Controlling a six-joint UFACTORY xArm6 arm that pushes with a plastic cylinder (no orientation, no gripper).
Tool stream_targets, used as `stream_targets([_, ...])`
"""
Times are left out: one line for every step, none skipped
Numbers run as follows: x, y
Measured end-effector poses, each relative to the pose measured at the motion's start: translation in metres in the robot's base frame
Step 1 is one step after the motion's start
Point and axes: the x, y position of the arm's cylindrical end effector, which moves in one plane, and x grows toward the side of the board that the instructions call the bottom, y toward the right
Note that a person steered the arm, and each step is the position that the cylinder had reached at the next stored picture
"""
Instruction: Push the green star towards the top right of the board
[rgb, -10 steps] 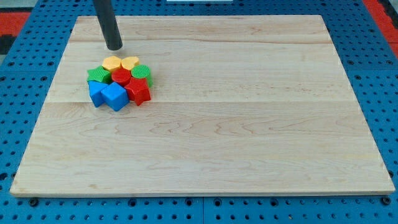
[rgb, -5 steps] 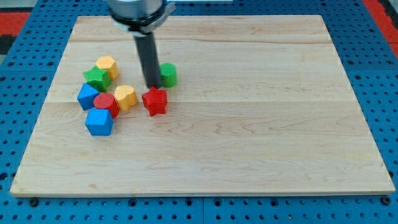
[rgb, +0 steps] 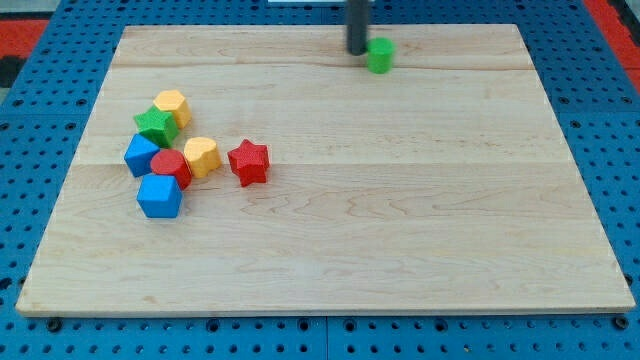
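— Where is my tip (rgb: 357, 52)?

— Near the board's (rgb: 400, 250) top edge, a little to the view's right of the middle. A green block (rgb: 379, 55) sits at its 3 o'clock, just beside it and possibly touching; its shape is hard to make out from here, perhaps rounded.

— And the green star (rgb: 155, 124)?

— Well apart from the tip, in the cluster on the view's left, at about 8 o'clock from the tip. A yellow block (rgb: 172, 104) touches the star at its 1 o'clock. A blue block (rgb: 141, 155) lies at the star's 7 o'clock, with a red rounded block (rgb: 171, 167) at the star's 5 o'clock and a yellow heart (rgb: 202, 156) at that block's 2 o'clock.

— Anything else?

— A blue cube (rgb: 159, 196) at 6 o'clock from the red rounded block, and a red star (rgb: 248, 162) slightly apart at 3 o'clock from the heart.

— Jaws released or clenched?

— I cannot tell; the arm ends in a plain dark rod.
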Motion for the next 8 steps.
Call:
stream_targets([0.007, -0.015])
stream_targets([0.060, 0.007])
stream_targets([0.063, 0.039])
stream_targets([0.046, -0.001])
stream_targets([0.039, 0.016])
stream_targets([0.019, 0.045])
stream_targets([0.035, 0.040])
stream_targets([0.040, 0.040])
